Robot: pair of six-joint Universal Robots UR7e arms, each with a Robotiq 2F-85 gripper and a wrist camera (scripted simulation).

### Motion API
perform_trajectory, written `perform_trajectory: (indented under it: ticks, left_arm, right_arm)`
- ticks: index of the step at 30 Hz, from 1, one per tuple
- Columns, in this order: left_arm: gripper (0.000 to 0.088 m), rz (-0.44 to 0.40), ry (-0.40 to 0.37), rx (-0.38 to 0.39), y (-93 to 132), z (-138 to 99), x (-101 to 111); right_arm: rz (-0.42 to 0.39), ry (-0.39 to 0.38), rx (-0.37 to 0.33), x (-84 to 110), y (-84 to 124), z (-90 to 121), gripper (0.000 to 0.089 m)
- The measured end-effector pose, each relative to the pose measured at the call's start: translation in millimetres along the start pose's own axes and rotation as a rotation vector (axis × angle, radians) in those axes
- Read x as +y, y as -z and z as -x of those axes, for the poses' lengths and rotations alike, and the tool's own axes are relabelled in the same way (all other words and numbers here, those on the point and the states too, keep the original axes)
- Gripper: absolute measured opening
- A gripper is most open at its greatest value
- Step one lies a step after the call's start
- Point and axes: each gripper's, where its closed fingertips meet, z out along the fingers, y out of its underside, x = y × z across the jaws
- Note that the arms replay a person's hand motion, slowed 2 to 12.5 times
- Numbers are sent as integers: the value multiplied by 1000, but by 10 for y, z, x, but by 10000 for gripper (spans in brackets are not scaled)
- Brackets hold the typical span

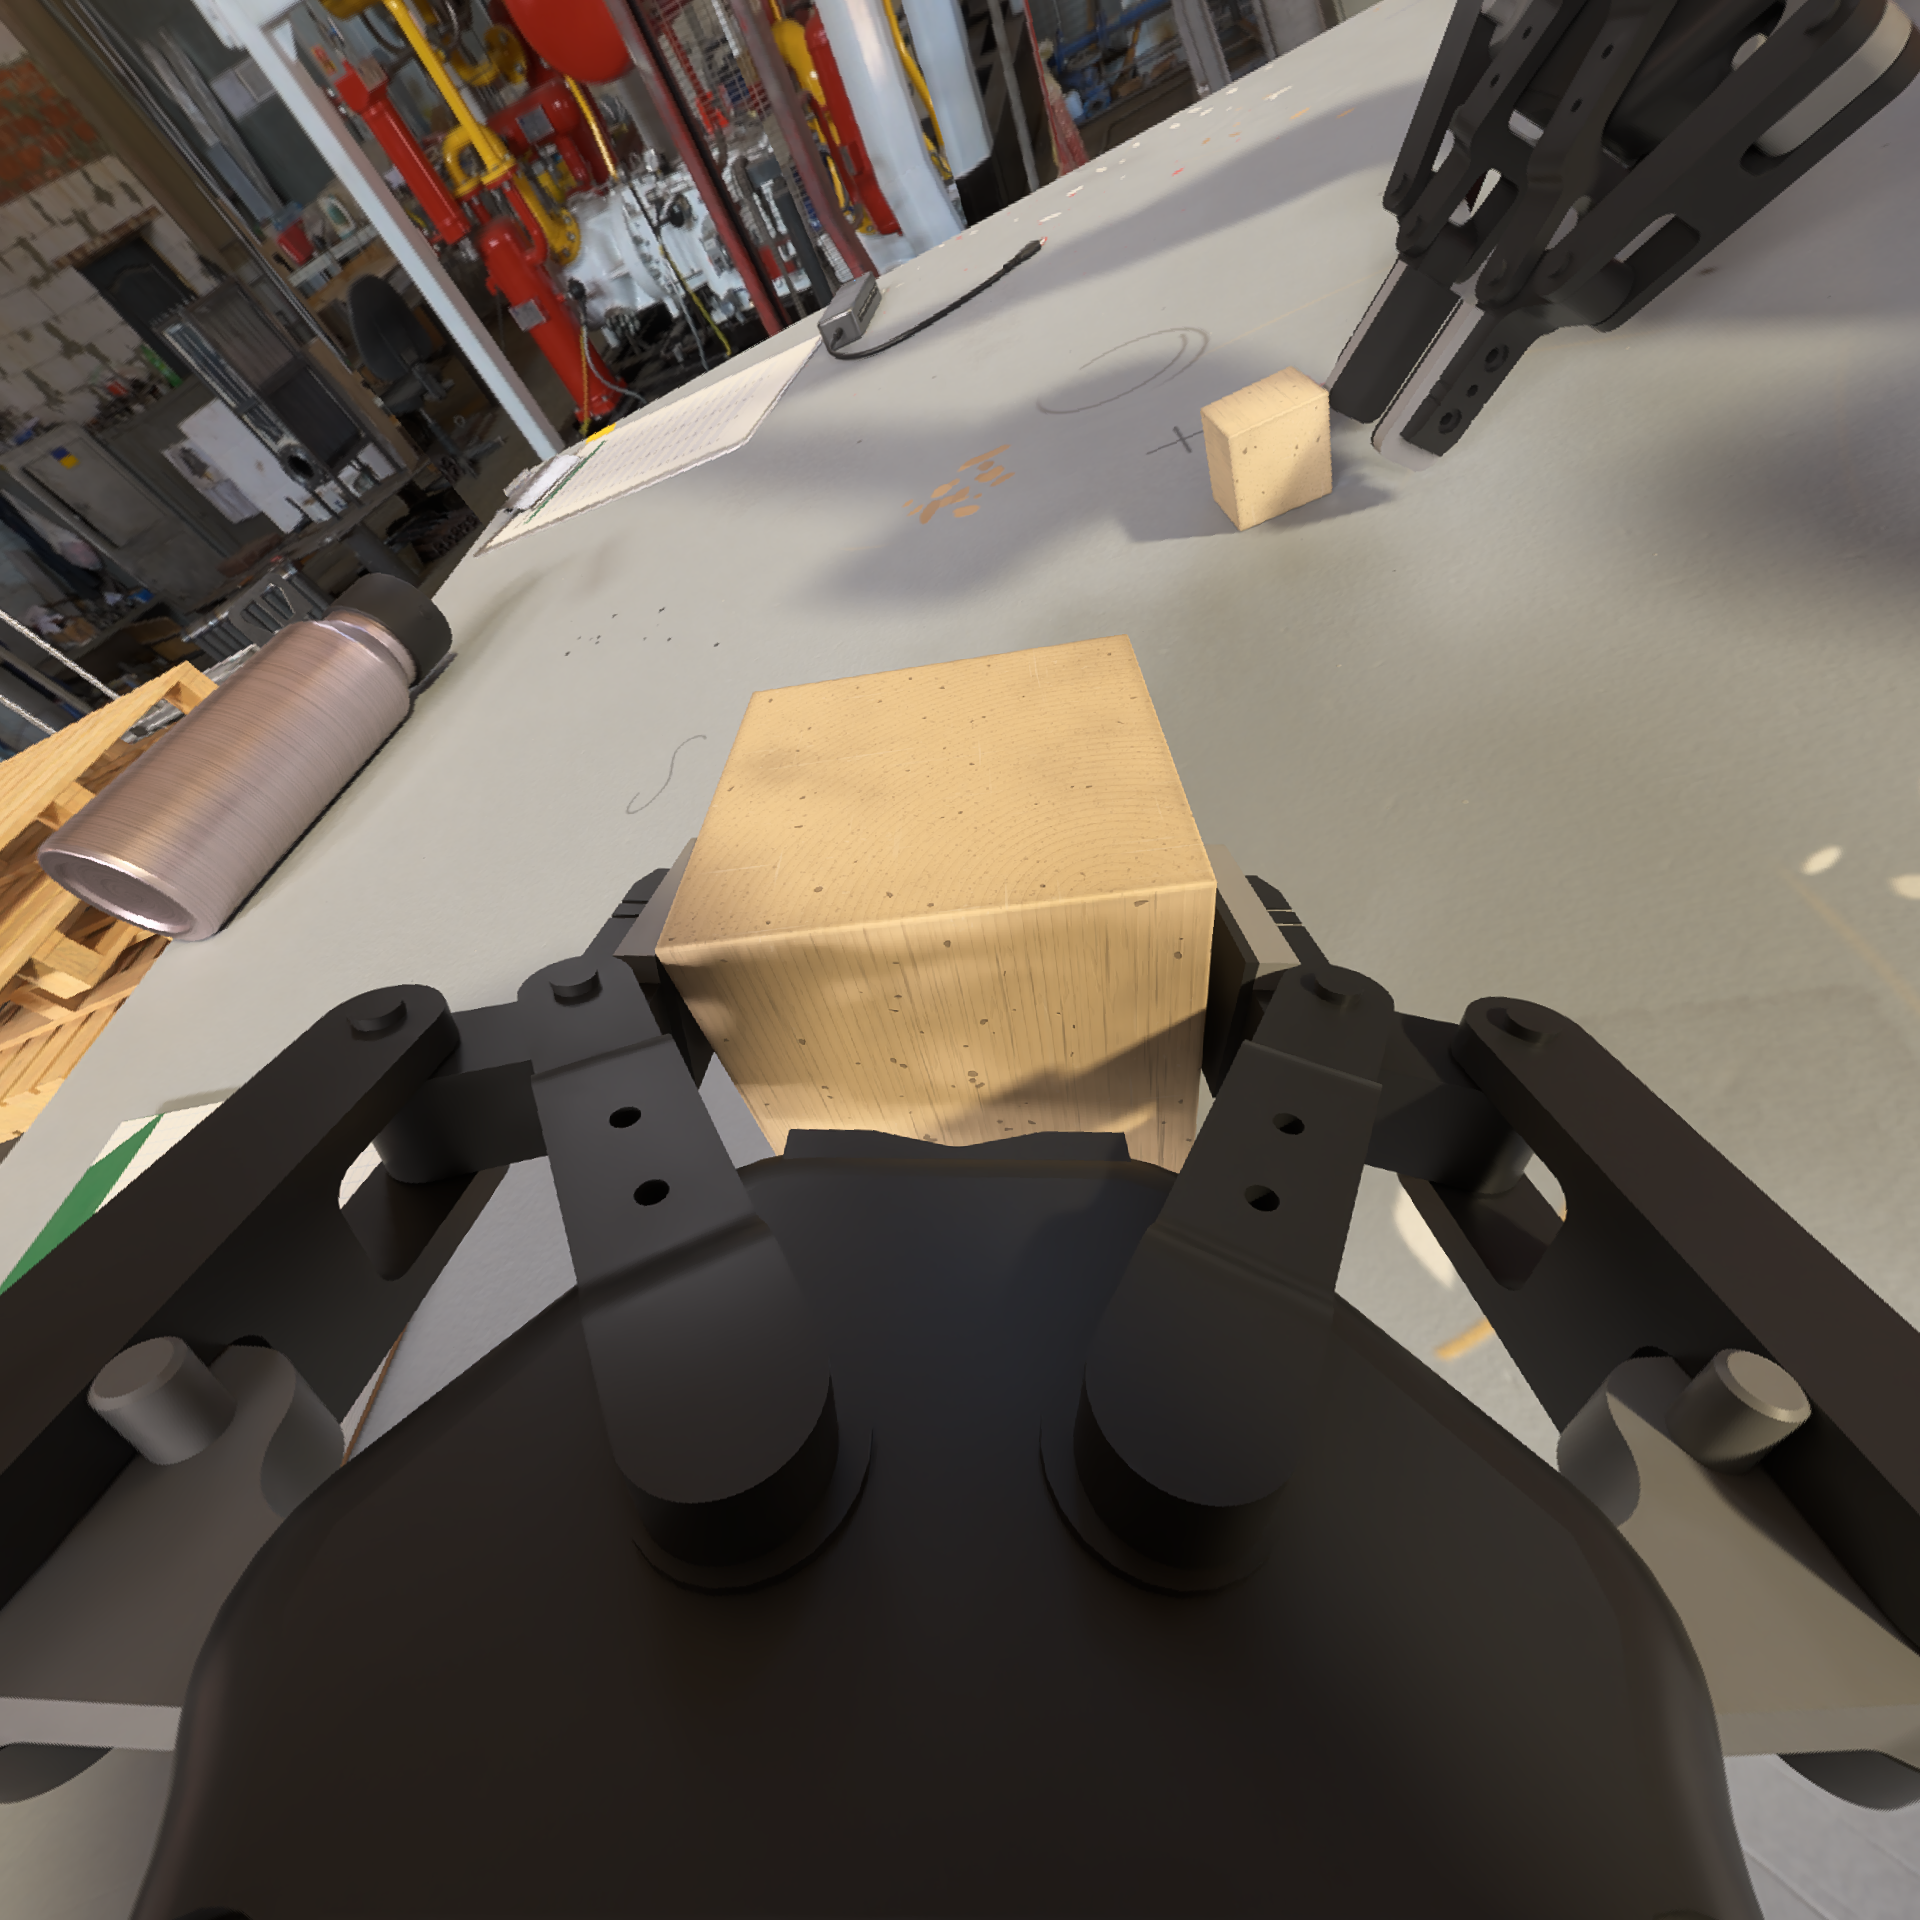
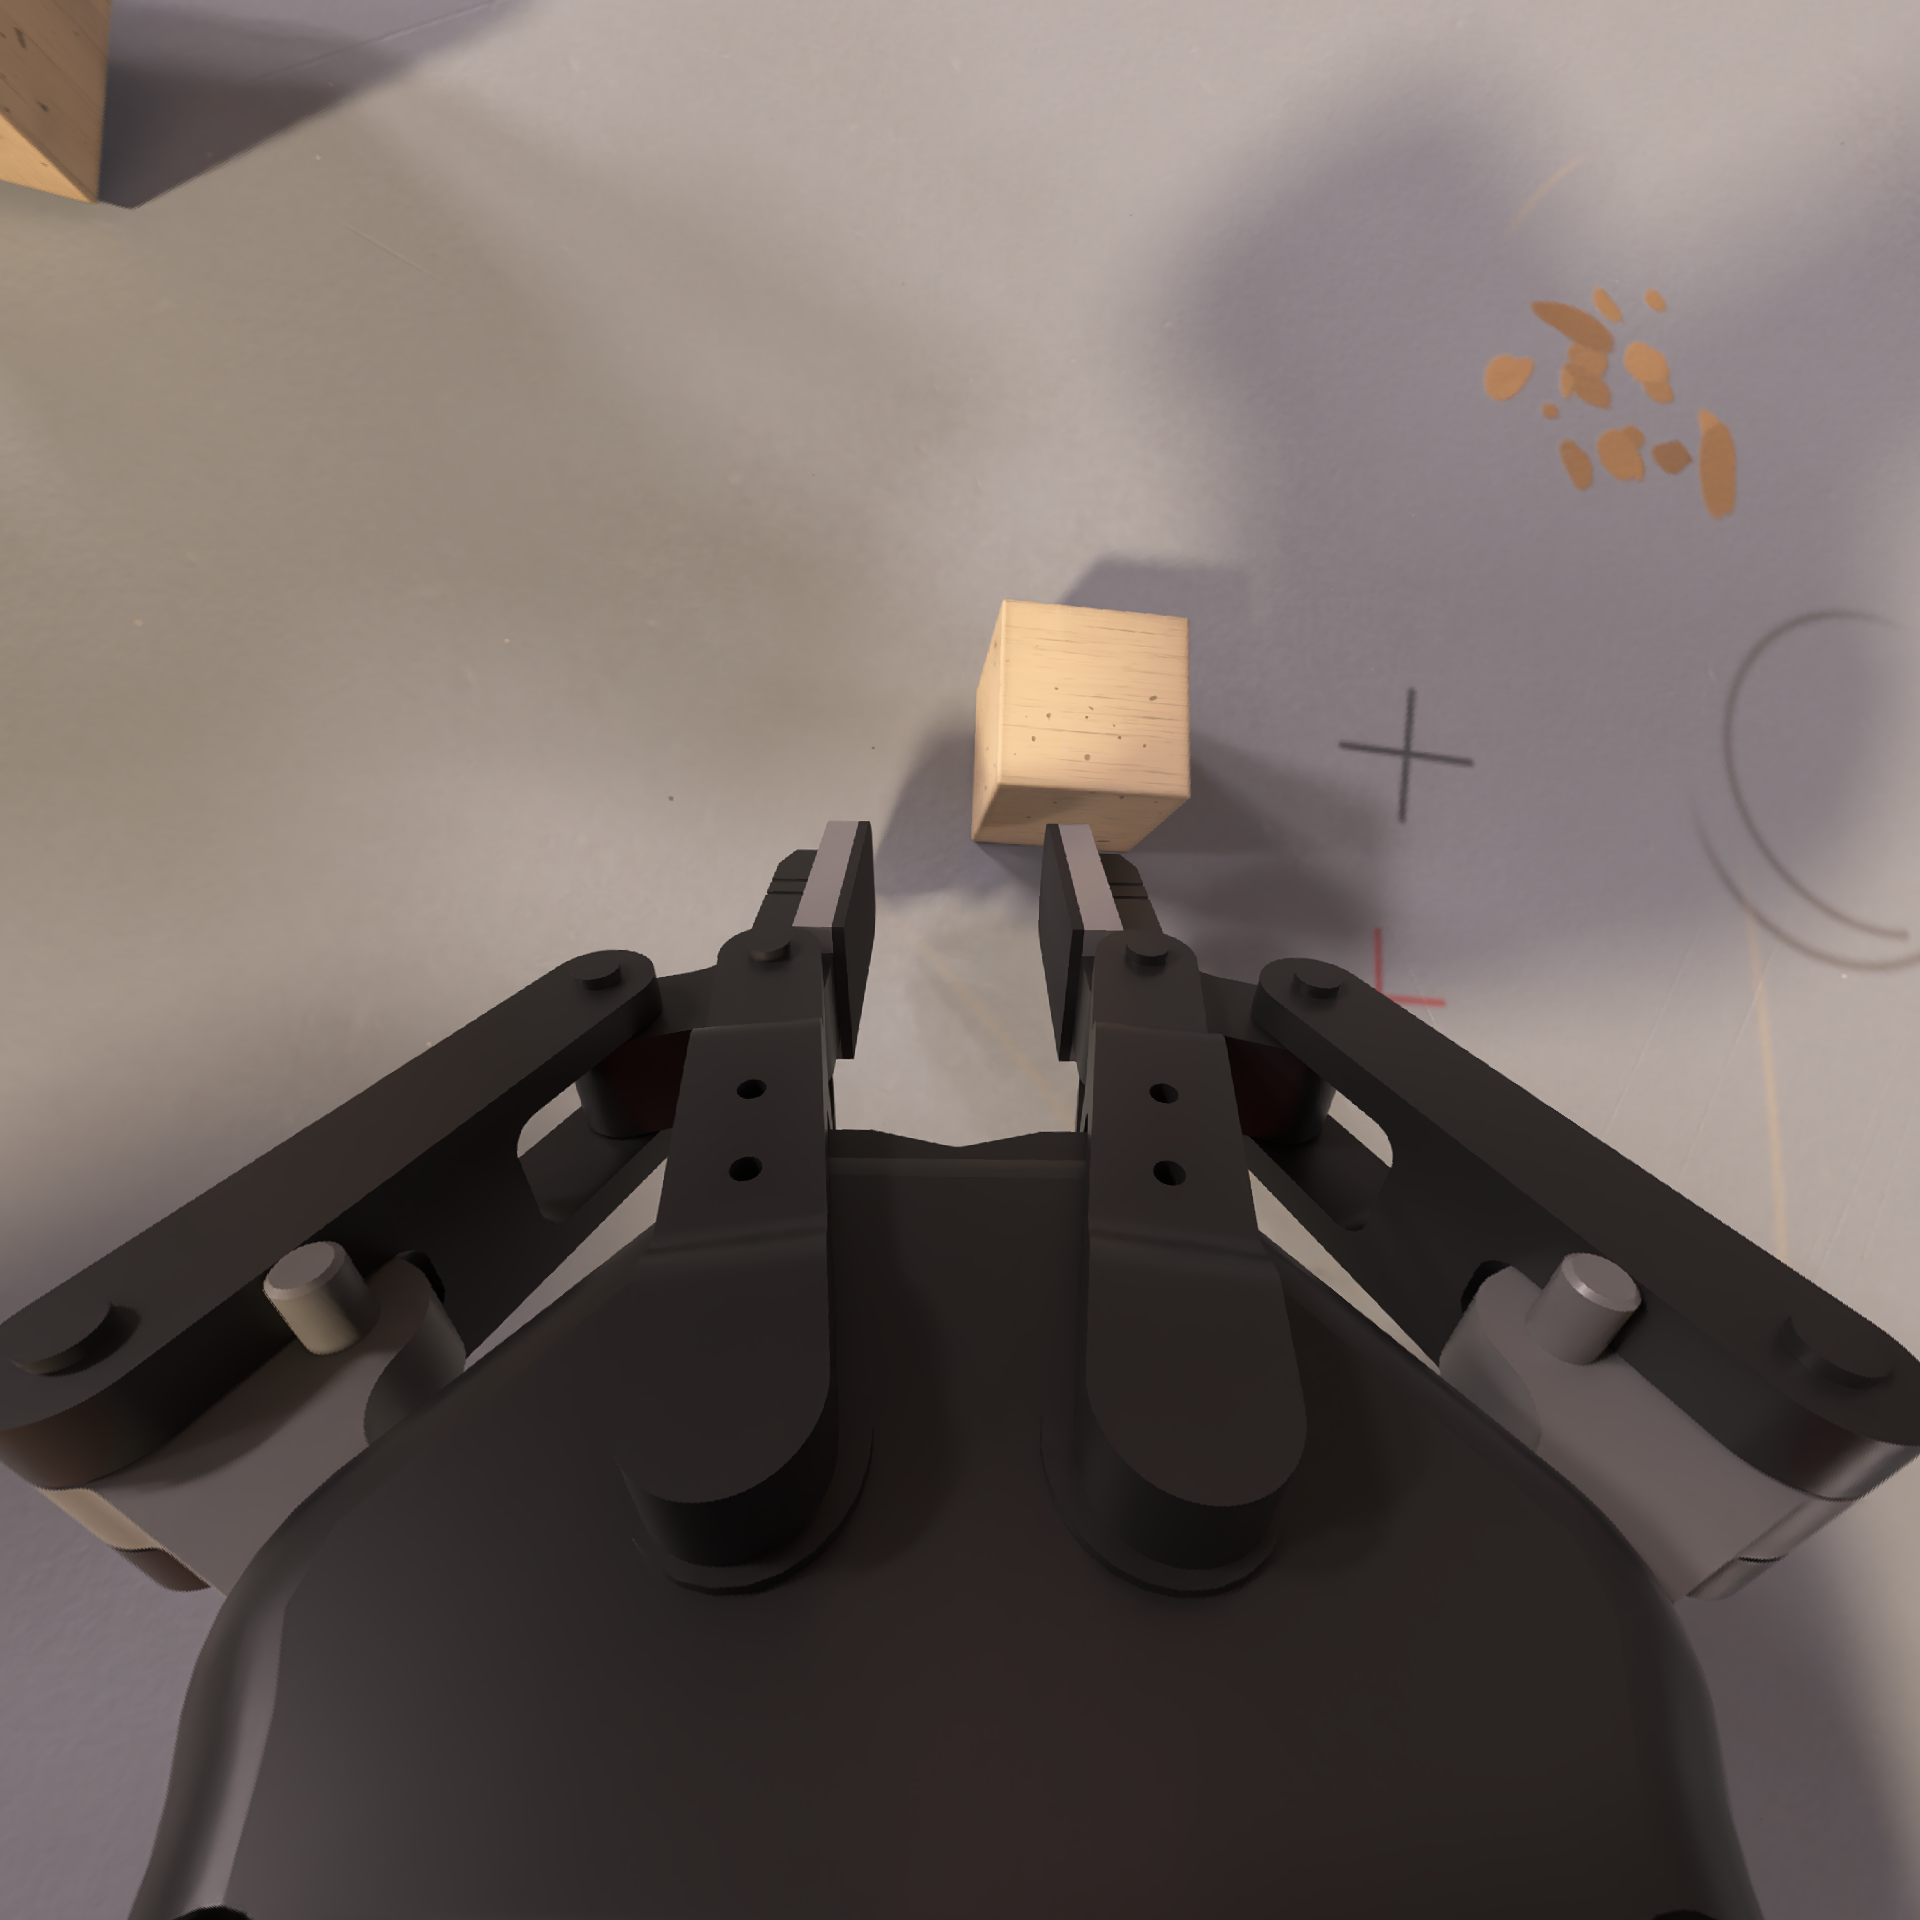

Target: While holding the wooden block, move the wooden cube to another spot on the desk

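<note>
Your worktop (image 1: 1507, 779) is a pale grey sheet marked with a pencilled cross (image 2: 1405, 755), curved pencil lines (image 2: 1766, 790) and orange-brown paint dabs (image 2: 1621, 405). On its left side lie a steel bottle (image 1: 239, 769) on its side, a white pad (image 1: 665, 436) and a small grey adapter with its cable (image 1: 852, 312); beyond that edge stand red and yellow pipes and machinery.

Your left claw (image 1: 940, 925) grips the wooden block (image 1: 945, 883), pads on its left and right faces. Its long axis cannot be told here.

The wooden cube (image 2: 1081, 722) sits flat on the worktop, apart from the block, beside the cross, with no long axis and its grain lines running across your right wrist view. Your right claw (image 2: 956, 883) holds nothing, its fingers parted, just short of the cube.
</note>
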Motion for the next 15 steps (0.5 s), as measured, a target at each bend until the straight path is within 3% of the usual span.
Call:
perform_trajectory:
  ticks: [15]
  left_arm:
    - [697, 1, -3, 0, -2, -4, 1]
  right_arm:
    - [19, 14, 82, 30, -23, -210, 297]
